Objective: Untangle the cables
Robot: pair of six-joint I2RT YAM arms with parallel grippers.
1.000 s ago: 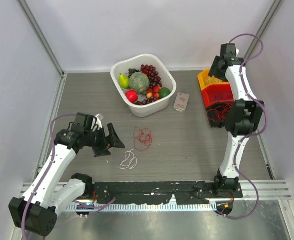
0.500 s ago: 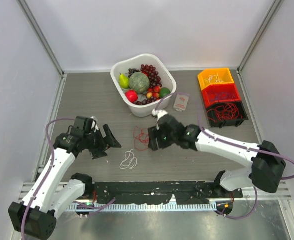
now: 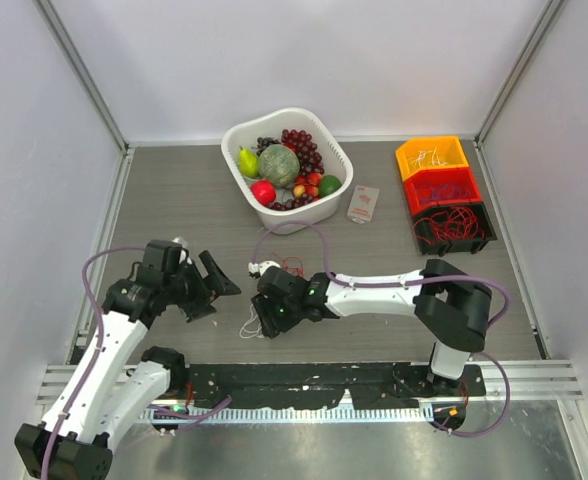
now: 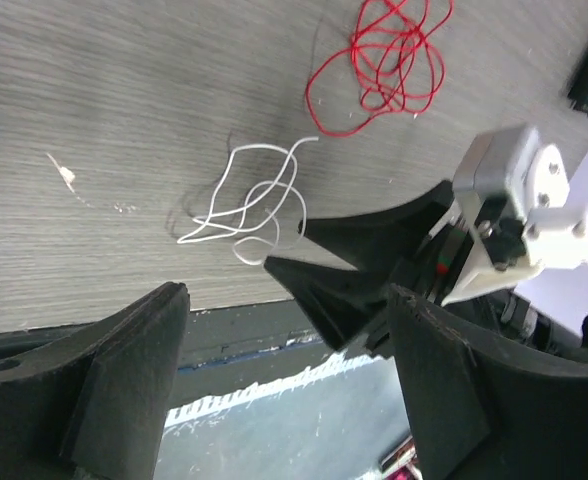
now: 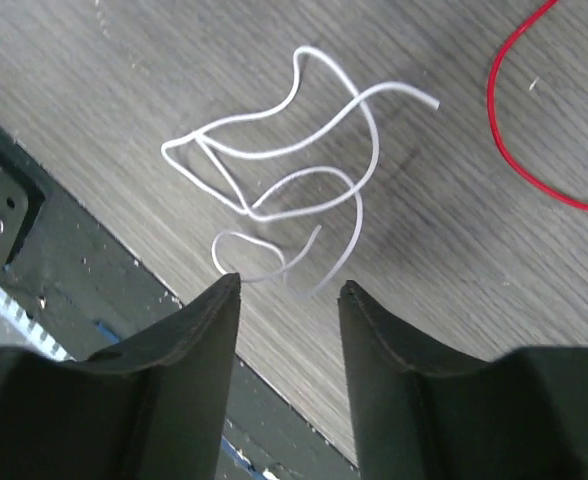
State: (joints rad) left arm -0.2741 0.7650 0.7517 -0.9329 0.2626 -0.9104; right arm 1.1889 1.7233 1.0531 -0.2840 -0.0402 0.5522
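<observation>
— Can you read any writing here?
— No. The small packet (image 3: pixel 363 203) toward the far edge of the surface (image 3: pixel 394 260) carries marks, but they are too small to read.
— Anything elsewhere?
— Nothing legible.

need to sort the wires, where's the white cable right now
In the top view the white cable lies on the table near its front edge, left of centre, beneath the right end effector, with the red cable just behind it.
</observation>
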